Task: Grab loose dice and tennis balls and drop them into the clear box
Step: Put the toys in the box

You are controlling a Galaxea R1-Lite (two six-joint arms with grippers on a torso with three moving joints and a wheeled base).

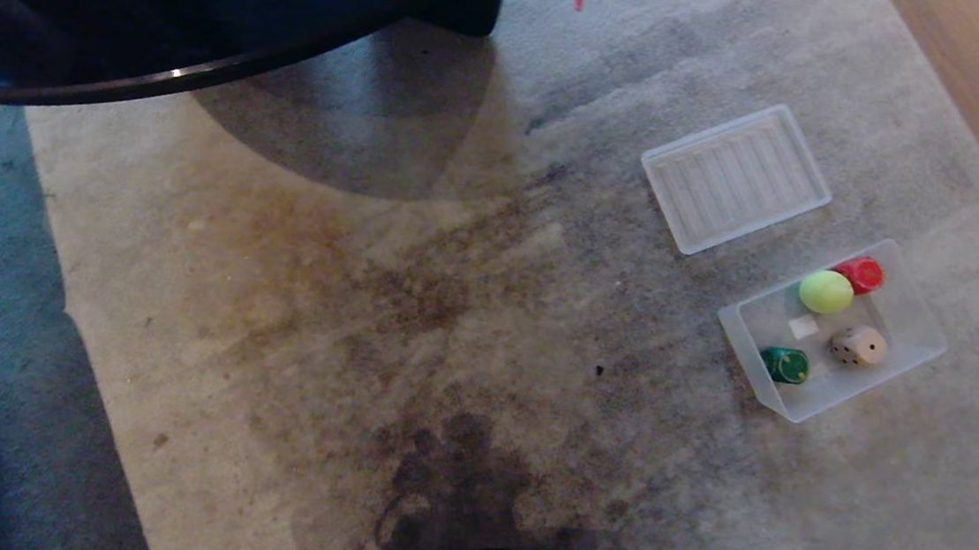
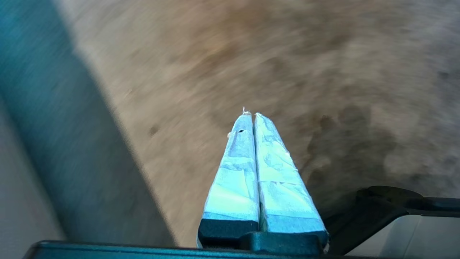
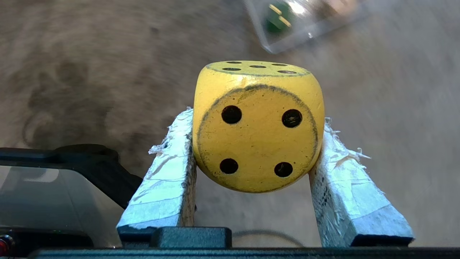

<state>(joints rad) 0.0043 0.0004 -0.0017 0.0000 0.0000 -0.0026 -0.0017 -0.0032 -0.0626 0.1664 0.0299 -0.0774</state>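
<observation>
Right wrist view shows you the yellow die [image 3: 258, 126] clamped between the right gripper [image 3: 253, 140] jaws, above the rug [image 1: 450, 325]. Your clear box [image 1: 923, 335] sits far right, holding a tennis ball [image 1: 826, 291] and green die [image 1: 784, 365]. Left gripper [image 2: 250, 117] jaws are pressed together, empty.

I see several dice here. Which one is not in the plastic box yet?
The yellow die, clamped in the right gripper above the carpet. The green die and the beige die already lie inside the clear box.
</observation>
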